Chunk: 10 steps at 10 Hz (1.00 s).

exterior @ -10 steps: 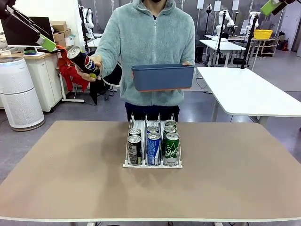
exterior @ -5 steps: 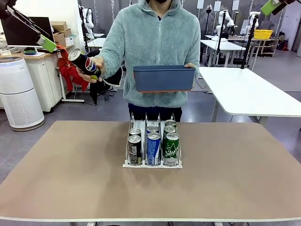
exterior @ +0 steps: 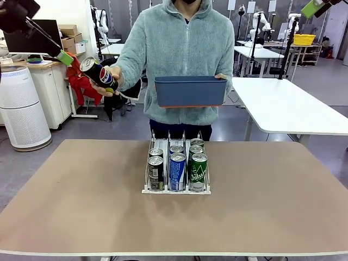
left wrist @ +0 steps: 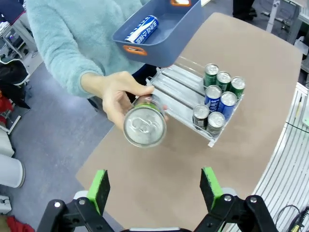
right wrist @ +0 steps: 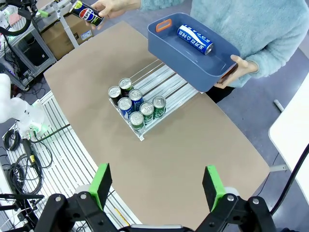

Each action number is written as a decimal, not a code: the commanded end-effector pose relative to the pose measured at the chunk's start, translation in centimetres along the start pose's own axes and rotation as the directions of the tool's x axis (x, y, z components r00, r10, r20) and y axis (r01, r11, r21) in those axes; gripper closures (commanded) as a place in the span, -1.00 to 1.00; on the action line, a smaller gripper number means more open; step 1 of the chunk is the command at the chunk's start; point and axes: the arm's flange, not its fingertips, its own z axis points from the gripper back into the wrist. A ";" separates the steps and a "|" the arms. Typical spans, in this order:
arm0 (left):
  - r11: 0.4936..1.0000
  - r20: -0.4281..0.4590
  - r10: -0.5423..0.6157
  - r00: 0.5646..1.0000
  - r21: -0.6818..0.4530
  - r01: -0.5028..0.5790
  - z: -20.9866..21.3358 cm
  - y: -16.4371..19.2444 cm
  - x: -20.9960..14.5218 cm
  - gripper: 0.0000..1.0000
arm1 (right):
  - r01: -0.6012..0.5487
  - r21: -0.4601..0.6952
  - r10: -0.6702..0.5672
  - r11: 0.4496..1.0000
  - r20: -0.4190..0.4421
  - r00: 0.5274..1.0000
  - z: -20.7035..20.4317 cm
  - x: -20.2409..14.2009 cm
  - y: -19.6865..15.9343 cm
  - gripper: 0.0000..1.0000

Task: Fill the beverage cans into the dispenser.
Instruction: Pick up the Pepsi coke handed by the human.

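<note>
Up at the far left, raised well above the bench (exterior: 81,185), the left end effector (left wrist: 154,187) stands with its jaws spread wide and nothing between the green pads (left wrist: 99,189). Just beyond it, the person's hand (exterior: 112,80) holds out a dark can (exterior: 99,73), tilted, silver top towards that end effector. In the left wrist view the can's top faces the camera, above the gap between the pads and apart from them.

Moving to the middle, the person's other hand (exterior: 220,76) holds a blue tub (exterior: 190,91) at chest height, over the far edge of the bench. One blue can (right wrist: 194,38) lies on its side inside the tub.

Below, the dispenser (left wrist: 175,86) sits in the middle of the bench, its cans upright and crowded to the near end, with the far part of the lanes bare. The left lane has two dark cans (exterior: 156,173), one behind the other. The middle lane has two blue cans (exterior: 178,171). The right lane has three green cans (exterior: 199,171) in a row, the front one with white lettering.

At the top right, the right end effector (right wrist: 157,184) hangs high above the bench, jaws wide apart and empty, well away from the dispenser and the tub. From its wrist view the whole bench lies below it.
</note>
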 end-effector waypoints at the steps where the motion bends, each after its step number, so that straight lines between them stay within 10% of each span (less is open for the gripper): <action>1: 1.000 0.000 -0.022 1.000 0.010 0.022 -1.1 0.5 0.3 -1.00 | -0.006 0.009 0.006 1.000 -0.002 1.000 -0.2 -0.3 0.2 -1.00; 10: 0.999 0.020 -0.037 0.999 -0.003 0.037 -4.1 1.3 0.9 -1.00 | -0.006 0.009 0.006 1.000 -0.002 1.000 -0.2 -0.3 0.2 -1.00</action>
